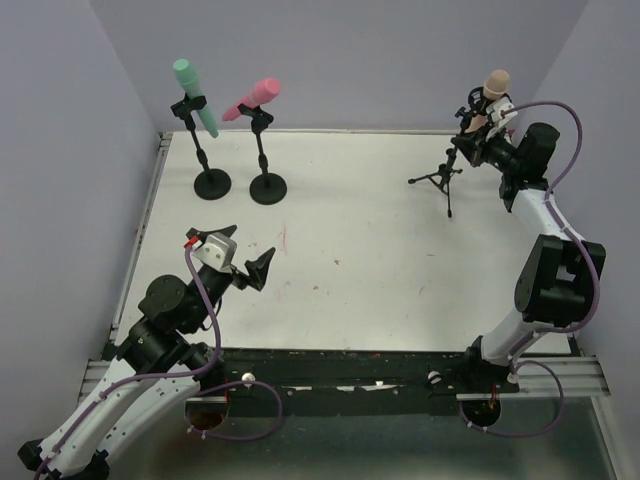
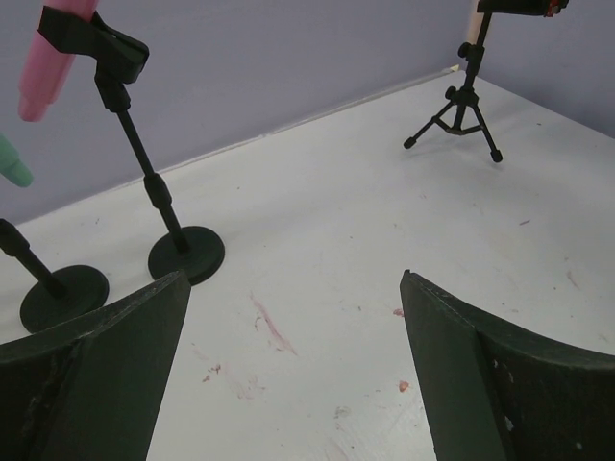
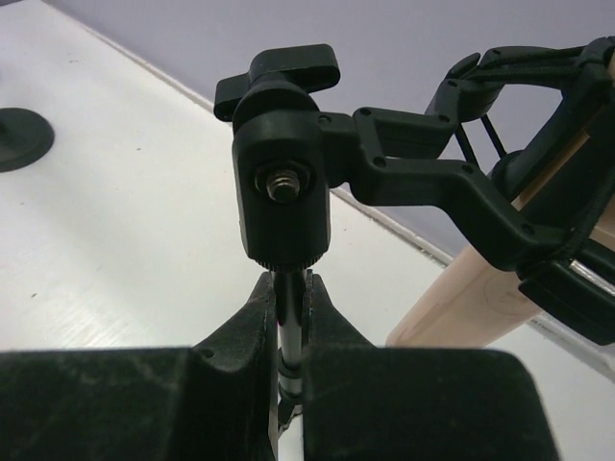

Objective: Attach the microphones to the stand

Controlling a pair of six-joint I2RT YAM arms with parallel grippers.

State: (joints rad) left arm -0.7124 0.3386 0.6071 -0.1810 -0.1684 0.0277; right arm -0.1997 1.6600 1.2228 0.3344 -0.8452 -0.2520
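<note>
The teal-green microphone (image 1: 195, 95) sits clipped in a black round-base stand (image 1: 211, 182) at the back left. The pink microphone (image 1: 252, 99) sits clipped in a second round-base stand (image 1: 267, 187) beside it; both show in the left wrist view, pink (image 2: 53, 58) and teal tip (image 2: 12, 163). The peach-tan microphone (image 1: 491, 95) sits in the clip of the tripod stand (image 1: 442, 178) at the back right. My right gripper (image 3: 290, 288) is shut on the tripod stand's pole (image 3: 290, 317) just under the clip head (image 3: 283, 192). My left gripper (image 2: 293, 355) is open and empty above the table.
The white table (image 1: 360, 250) has faint red smudges (image 2: 272, 327) near its middle. Purple walls close in the back and both sides. A raised rim (image 1: 150, 200) runs along the left edge. The tripod's legs (image 2: 456, 120) spread over the table at the back right.
</note>
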